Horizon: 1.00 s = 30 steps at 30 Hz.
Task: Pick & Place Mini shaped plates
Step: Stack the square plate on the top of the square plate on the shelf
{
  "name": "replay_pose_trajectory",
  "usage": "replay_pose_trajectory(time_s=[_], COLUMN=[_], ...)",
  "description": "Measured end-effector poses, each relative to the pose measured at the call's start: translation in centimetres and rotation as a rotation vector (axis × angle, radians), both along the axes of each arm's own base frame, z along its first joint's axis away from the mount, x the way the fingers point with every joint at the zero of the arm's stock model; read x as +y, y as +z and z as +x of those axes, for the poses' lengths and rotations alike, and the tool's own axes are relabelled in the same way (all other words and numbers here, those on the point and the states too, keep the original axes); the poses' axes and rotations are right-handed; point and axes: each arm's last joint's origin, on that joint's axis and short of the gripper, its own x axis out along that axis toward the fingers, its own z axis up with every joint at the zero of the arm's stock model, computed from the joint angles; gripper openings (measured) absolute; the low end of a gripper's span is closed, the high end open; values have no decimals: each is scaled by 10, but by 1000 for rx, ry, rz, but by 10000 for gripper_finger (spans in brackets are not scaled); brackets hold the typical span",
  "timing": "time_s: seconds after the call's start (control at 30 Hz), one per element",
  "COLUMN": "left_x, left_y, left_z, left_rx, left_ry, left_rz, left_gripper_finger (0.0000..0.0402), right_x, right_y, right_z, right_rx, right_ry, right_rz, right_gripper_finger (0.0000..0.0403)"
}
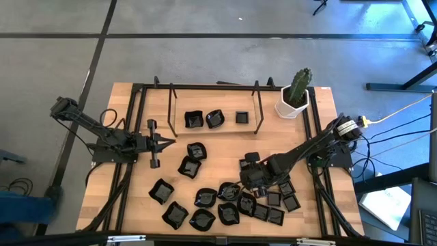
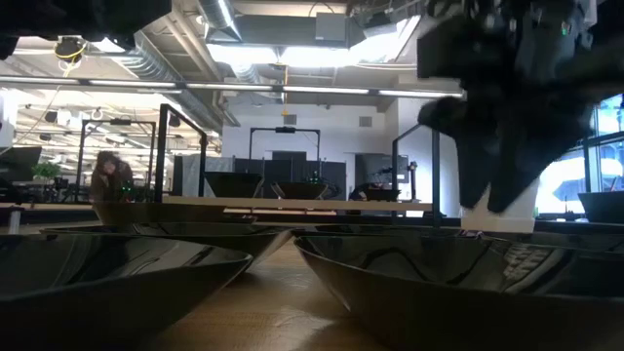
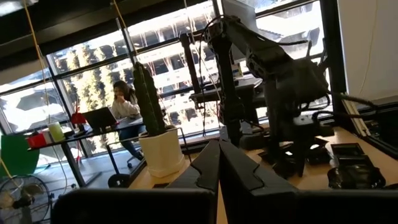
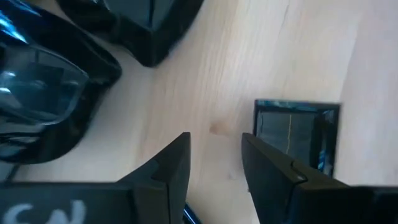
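Observation:
Several glossy black mini shaped plates (image 1: 205,198) lie on the near half of the wooden table, and three more (image 1: 214,119) rest flat inside the black rod frame at the far side. My right gripper (image 4: 214,155) is open and slants down over bare wood in the near-right cluster (image 1: 247,175). A small square plate (image 4: 297,132) lies flat just beside one finger, and a rounded plate (image 4: 43,99) lies to the other side. My left gripper (image 1: 167,141) is shut and level at the table's left, holding nothing (image 3: 217,165).
A white pot with a green cactus (image 1: 295,96) stands at the far right corner. The black rod frame (image 1: 259,109) rises over the far middle, and black rails (image 1: 130,137) run along both sides. Bare wood shows between the frame and the plates.

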Motion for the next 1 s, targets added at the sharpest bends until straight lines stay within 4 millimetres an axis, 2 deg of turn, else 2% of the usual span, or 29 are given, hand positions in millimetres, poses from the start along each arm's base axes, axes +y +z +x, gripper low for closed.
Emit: replay_pose_trajectory(time_s=[0.23,0.37,0.8,1.0], left_x=[0,0,0,0], left_y=[0,0,1,0], left_z=[0,0,0,0], left_rx=[-1,-6,-9,-4], left_ry=[-3,-3,-2,-3], left_rz=[-13,-15,-15,-13], left_gripper_finger=[8,2,8,2], right_x=[-1,-3,-4,-6], right_y=[-22,-22,-19,-18], right_z=[5,5,4,5], right_rx=[42,21,39,13], right_ry=[-65,-73,-12,-14], right_rz=[-119,-191,-227,-305], right_gripper_finger=[142,142,142,142])
